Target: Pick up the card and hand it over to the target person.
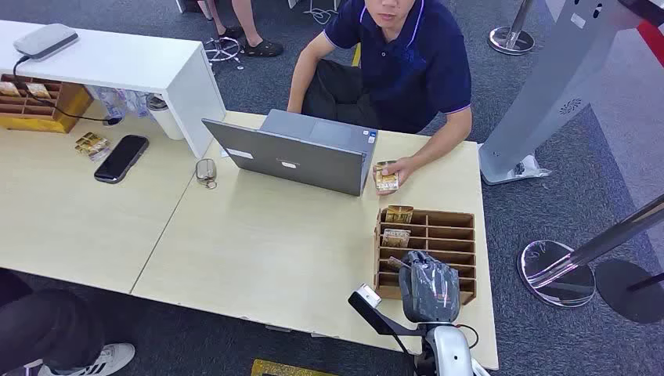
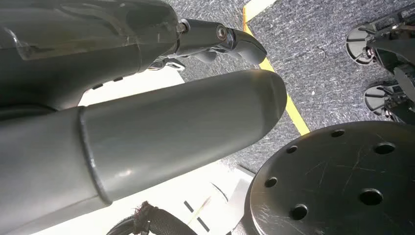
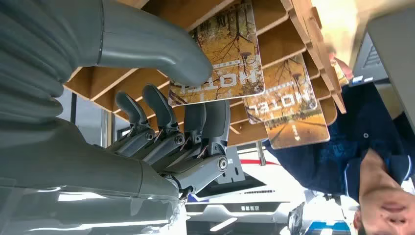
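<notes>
Here right hand pinches card in wooden rack.

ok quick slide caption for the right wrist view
Right hand reaching at a hotel card in the wooden rack, seated person beyond.

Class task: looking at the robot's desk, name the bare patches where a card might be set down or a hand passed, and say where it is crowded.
Bare desk lies between the laptop and the near edge, left of the wooden card rack. Another patch lies below the phone. It is crowded by the rack, where the right hand reaches the nearest card, and beside the laptop, where the person's hand rests.
</notes>
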Action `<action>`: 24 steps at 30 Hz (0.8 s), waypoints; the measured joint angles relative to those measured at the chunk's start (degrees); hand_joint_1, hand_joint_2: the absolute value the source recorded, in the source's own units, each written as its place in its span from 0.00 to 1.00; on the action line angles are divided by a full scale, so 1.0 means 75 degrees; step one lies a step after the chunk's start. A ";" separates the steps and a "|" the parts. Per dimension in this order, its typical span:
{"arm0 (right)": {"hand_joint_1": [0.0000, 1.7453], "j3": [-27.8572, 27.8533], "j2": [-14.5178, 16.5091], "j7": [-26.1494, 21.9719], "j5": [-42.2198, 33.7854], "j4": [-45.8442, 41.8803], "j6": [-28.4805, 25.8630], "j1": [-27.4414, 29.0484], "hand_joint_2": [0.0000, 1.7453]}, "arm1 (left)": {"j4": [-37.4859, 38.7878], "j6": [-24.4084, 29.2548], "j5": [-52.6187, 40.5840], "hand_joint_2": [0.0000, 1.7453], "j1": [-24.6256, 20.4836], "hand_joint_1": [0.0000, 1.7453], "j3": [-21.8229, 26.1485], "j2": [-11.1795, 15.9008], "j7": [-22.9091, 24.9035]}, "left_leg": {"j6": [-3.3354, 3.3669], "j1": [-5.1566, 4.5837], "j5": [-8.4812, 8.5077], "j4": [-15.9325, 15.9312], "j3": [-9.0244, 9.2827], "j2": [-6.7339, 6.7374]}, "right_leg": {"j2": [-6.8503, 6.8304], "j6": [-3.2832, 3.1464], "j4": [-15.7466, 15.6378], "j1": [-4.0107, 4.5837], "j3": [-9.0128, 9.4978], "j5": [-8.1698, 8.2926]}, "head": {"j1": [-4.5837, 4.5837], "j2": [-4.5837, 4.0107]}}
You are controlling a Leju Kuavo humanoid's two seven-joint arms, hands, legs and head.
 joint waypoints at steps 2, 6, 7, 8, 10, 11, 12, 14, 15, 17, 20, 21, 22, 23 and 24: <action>0.91 -0.0051 0.0016 -0.0052 0.0025 -0.0170 0.0000 0.0032 1.00 | 0.0002 0.0005 -0.0002 0.00 0.0000 0.00 0.0000 -0.0004 0.0006 | 0.0003 -0.0002 -0.0004 0.0004 0.0001 -0.0003 | -0.0001 -0.0003 0.0006 -0.0002 0.0000 -0.0006 | 0.0000 0.0000; 1.00 -0.0193 0.0073 -0.0251 0.0107 -0.0836 0.0000 0.0090 1.00 | 0.0010 0.0021 -0.0018 0.00 -0.0001 0.00 -0.0006 -0.0016 0.0027 | 0.0005 -0.0002 -0.0007 0.0010 0.0000 -0.0008 | -0.0003 -0.0007 0.0012 -0.0001 0.0000 -0.0010 | 0.0000 0.0000; 1.00 -0.0200 0.0076 -0.0282 0.0115 -0.1008 0.0000 0.0073 1.00 | 0.0012 0.0021 -0.0027 0.00 -0.0002 0.00 -0.0011 -0.0017 0.0031 | 0.0005 -0.0002 -0.0007 0.0011 -0.0002 -0.0008 | -0.0004 -0.0006 0.0013 -0.0001 -0.0002 -0.0010 | 0.0000 0.0000; 1.00 -0.0203 0.0074 -0.0307 0.0133 -0.1198 0.0000 0.0044 1.00 | 0.0014 0.0020 -0.0039 0.00 -0.0003 0.00 -0.0017 -0.0018 0.0035 | 0.0005 -0.0002 -0.0006 0.0013 -0.0004 -0.0007 | -0.0003 -0.0005 0.0016 -0.0001 -0.0005 -0.0009 | 0.0000 0.0000; 1.00 -0.0196 0.0072 -0.0306 0.0129 -0.1532 0.0000 -0.0083 1.00 | 0.0021 0.0014 -0.0080 0.00 -0.0008 0.00 -0.0039 -0.0023 0.0042 | 0.0004 -0.0002 -0.0006 0.0015 -0.0008 -0.0005 | -0.0001 -0.0004 0.0019 -0.0002 -0.0009 -0.0009 | 0.0000 0.0000; 1.00 -0.0172 0.0072 -0.0264 0.0105 -0.1662 0.0000 -0.0217 1.00 | 0.0026 0.0006 -0.0114 0.00 -0.0011 0.00 -0.0059 -0.0027 0.0045 | 0.0005 -0.0003 -0.0007 0.0016 -0.0009 -0.0005 | -0.0001 -0.0004 0.0020 -0.0002 -0.0010 -0.0009 | 0.0000 0.0000; 1.00 -0.0140 0.0075 -0.0212 0.0069 -0.1745 0.0013 -0.0374 1.00 | 0.0029 -0.0004 -0.0154 0.00 -0.0015 0.00 -0.0081 -0.0031 0.0047 | 0.0005 -0.0003 -0.0006 0.0015 -0.0009 -0.0004 | 0.0000 -0.0003 0.0019 -0.0002 -0.0010 -0.0008 | 0.0000 0.0000; 1.00 -0.0091 0.0102 -0.0094 0.0016 -0.1745 0.0044 -0.0689 1.00 | 0.0033 -0.0024 -0.0234 0.00 -0.0022 0.00 -0.0128 -0.0038 0.0047 | 0.0007 -0.0005 -0.0008 0.0017 -0.0009 0.0002 | 0.0006 -0.0004 0.0022 -0.0004 -0.0012 -0.0009 | 0.0000 0.0000; 1.00 -0.0093 0.0134 -0.0067 0.0006 -0.1672 0.0052 -0.0795 1.00 | 0.0032 -0.0034 -0.0268 0.00 -0.0025 0.00 -0.0150 -0.0039 0.0045 | 0.0007 -0.0006 -0.0007 0.0017 -0.0010 0.0009 | 0.0013 -0.0003 0.0024 -0.0005 -0.0016 -0.0007 | 0.0000 0.0000; 1.00 -0.0126 0.0273 -0.0018 -0.0036 -0.1323 0.0040 -0.1032 1.00 | 0.0031 -0.0067 -0.0368 0.00 -0.0035 0.00 -0.0216 -0.0048 0.0033 | 0.0005 -0.0005 -0.0004 0.0015 -0.0010 0.0015 | 0.0019 -0.0002 0.0022 -0.0004 -0.0017 -0.0001 | 0.0000 0.0000; 1.00 -0.0281 0.0655 -0.0064 -0.0215 -0.0452 0.0007 -0.1445 1.00 | 0.0023 -0.0121 -0.0587 0.00 -0.0055 0.00 -0.0357 -0.0087 0.0004 | 0.0006 -0.0004 -0.0001 0.0007 -0.0001 0.0007 | 0.0012 -0.0005 0.0013 -0.0003 -0.0004 -0.0002 | 0.0000 0.0000; 1.00 -0.0352 0.0783 -0.0135 -0.0266 -0.0220 0.0000 -0.1546 1.00 | 0.0020 -0.0129 -0.0643 0.00 -0.0060 0.00 -0.0395 -0.0102 -0.0001 | 0.0007 -0.0004 -0.0002 0.0005 0.0003 0.0006 | 0.0011 -0.0007 0.0012 -0.0003 -0.0001 -0.0002 | 0.0000 0.0000; 1.00 -0.0428 0.0929 -0.0232 -0.0290 0.0026 0.0000 -0.1649 1.00 | 0.0025 -0.0131 -0.0688 0.00 -0.0064 0.00 -0.0423 -0.0121 -0.0006 | 0.0005 -0.0004 0.0001 0.0002 0.0004 0.0010 | 0.0014 -0.0006 0.0010 -0.0003 -0.0001 0.0001 | 0.0000 0.0000; 1.00 -0.0502 0.1082 -0.0338 -0.0316 0.0291 0.0000 -0.1751 1.00 | 0.0025 -0.0139 -0.0741 0.00 -0.0069 0.00 -0.0457 -0.0137 -0.0013 | 0.0004 -0.0004 0.0002 0.0000 0.0006 0.0012 | 0.0016 -0.0006 0.0009 -0.0004 -0.0001 0.0002 | 0.0000 0.0000; 1.00 -0.0527 0.1225 -0.0392 -0.0338 0.0576 0.0000 -0.1870 1.00 | 0.0025 -0.0150 -0.0796 0.00 -0.0074 0.00 -0.0492 -0.0151 -0.0020 | 0.0005 -0.0005 0.0000 0.0001 0.0007 0.0014 | 0.0019 -0.0008 0.0011 -0.0004 -0.0001 0.0001 | 0.0000 0.0000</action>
